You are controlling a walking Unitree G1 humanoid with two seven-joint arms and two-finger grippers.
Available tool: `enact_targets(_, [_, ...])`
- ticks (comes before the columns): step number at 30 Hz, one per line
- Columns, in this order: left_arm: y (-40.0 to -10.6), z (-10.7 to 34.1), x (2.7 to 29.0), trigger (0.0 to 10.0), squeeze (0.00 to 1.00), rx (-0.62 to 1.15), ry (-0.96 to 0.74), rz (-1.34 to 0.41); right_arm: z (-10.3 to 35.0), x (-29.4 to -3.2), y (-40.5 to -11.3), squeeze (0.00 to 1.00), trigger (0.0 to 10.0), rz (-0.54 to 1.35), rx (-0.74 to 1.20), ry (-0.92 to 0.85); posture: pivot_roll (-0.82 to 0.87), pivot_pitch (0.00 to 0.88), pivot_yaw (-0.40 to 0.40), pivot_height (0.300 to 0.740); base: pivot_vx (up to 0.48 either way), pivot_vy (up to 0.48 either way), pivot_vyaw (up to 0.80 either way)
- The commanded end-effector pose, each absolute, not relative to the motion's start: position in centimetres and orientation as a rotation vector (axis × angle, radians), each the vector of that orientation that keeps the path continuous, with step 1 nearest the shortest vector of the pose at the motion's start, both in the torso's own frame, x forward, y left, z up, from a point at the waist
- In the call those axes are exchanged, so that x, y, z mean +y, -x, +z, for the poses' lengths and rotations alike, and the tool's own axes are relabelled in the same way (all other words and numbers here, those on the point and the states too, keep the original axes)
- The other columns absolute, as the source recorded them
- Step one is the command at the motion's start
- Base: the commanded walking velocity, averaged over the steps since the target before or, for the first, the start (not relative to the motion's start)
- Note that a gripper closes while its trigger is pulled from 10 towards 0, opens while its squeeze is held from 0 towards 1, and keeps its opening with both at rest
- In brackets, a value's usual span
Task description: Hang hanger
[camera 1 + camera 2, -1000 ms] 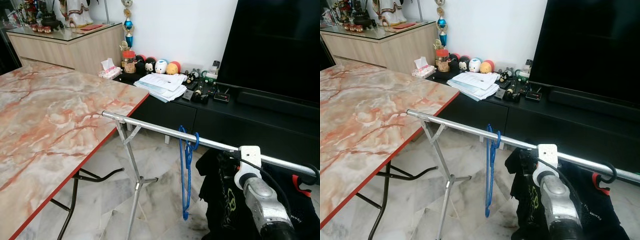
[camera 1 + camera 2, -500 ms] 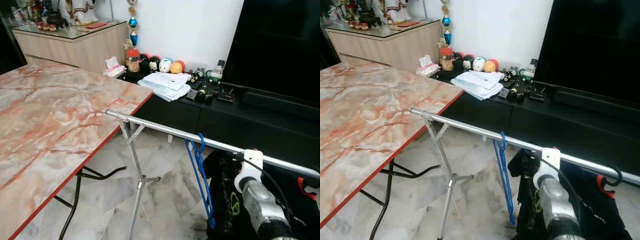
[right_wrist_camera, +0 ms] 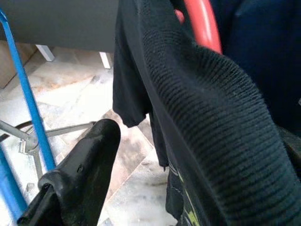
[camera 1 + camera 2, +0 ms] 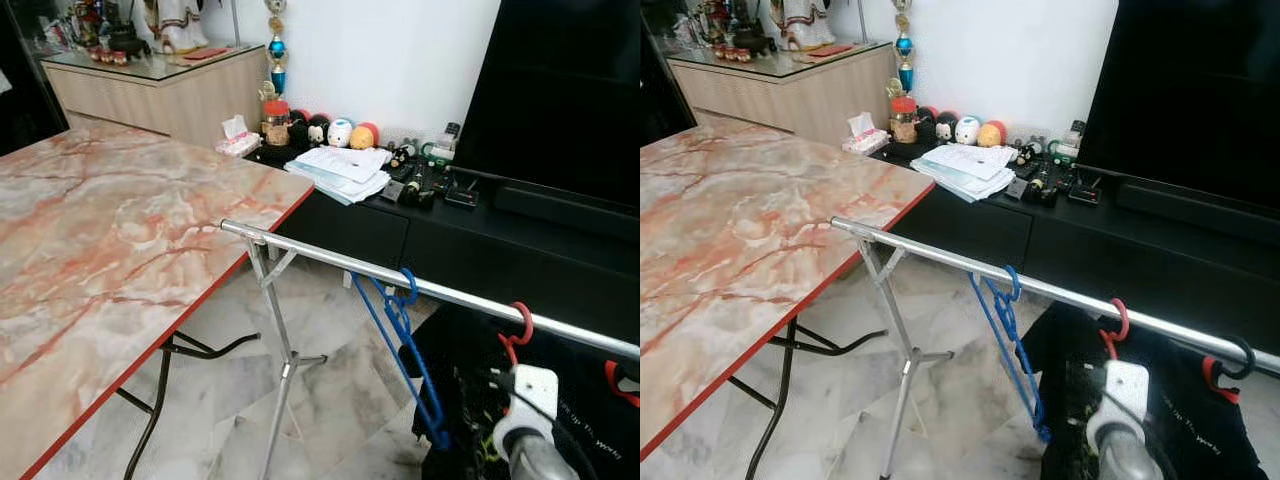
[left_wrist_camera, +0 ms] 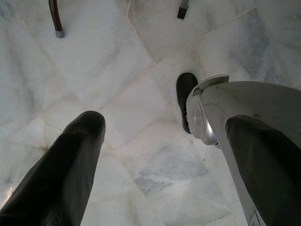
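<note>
Red plastic hanger (image 4: 518, 325) now hooked on silver metal rail (image 4: 330, 261), right arm dropped | blue plastic hanger (image 4: 400, 345) beside it | right gripper (image 3: 155, 155) jaws: cannot tell | left gripper (image 5: 155, 155) jaws spread, idle

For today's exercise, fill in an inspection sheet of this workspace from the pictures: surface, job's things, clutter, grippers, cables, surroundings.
Surface: marble floor; marbled table bare.
Job's things: red hanger hooked on rail, carrying a black shirt.
Clutter: blue hanger on the rail, tilted.
Grippers: right gripper beside the shirt; left gripper open above the floor.
Cables: black cable by the right wrist.
Surroundings: papers, figurines, TV.
</note>
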State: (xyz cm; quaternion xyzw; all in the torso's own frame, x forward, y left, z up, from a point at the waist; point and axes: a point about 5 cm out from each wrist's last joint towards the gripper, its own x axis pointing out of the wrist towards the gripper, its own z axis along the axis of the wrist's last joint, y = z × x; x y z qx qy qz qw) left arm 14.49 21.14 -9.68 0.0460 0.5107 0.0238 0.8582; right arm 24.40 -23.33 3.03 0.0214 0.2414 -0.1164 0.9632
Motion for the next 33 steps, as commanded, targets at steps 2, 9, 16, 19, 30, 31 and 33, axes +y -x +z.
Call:
enact_targets(2, [-14.4, -9.7, 21.5, 10.0, 0.0, 1.081, -0.11, 0.05, 4.5, -22.8, -24.4, 0.0, 10.0, -0.234, 0.427, -0.039, 0.04, 0.0, 0.035, 0.74, 0.0, 0.0, 0.0])
enact_targets(9, [-14.5, -9.6, 21.5, 10.0, 0.0, 1.079, -0.111, 0.049, 8.2, -22.3, -26.3, 0.0, 10.0, -0.212, 0.24, -0.097, 0.04, 0.0, 0.032, 0.74, 0.0, 0.0, 0.0])
enact_targets(16, [-14.5, -9.6, 21.4, 10.0, 0.0, 1.078, -0.107, 0.05, 9.6, -22.5, -28.1, 0.0, 10.0, -0.193, 0.214, -0.069, 0.05, 0.0, 0.027, 0.74, 0.0, 0.0, 0.0])
enact_targets(19, [-14.5, -9.6, 21.4, 10.0, 0.0, 1.078, -0.103, 0.053, 10.0, -23.5, -28.8, 0.0, 10.0, -0.233, 0.224, -0.015, 0.05, 0.0, 0.027, 0.74, 0.0, 0.0, 0.0])
enact_targets(30, [-14.4, -9.7, 21.3, 10.0, 0.0, 1.083, -0.092, 0.046, 9.7, -25.0, -28.4, 0.0, 10.0, -0.339, 0.314, -0.067, 0.05, 0.0, 0.032, 0.74, 0.0, 0.0, 0.0])
enact_targets(31, [-14.4, -9.7, 21.3, 10.0, 0.0, 1.084, -0.093, 0.045, 9.5, -25.0, -28.4, 0.0, 10.0, -0.338, 0.324, -0.086, 0.05, 0.0, 0.034, 0.74, 0.0, 0.0, 0.0])
enact_targets(33, [-14.4, -9.7, 21.3, 10.0, 0.0, 1.084, -0.094, 0.043, 9.2, -25.0, -28.5, 0.0, 10.0, -0.323, 0.343, -0.131, 0.05, 0.0, 0.035, 0.74, 0.0, 0.0, 0.0])
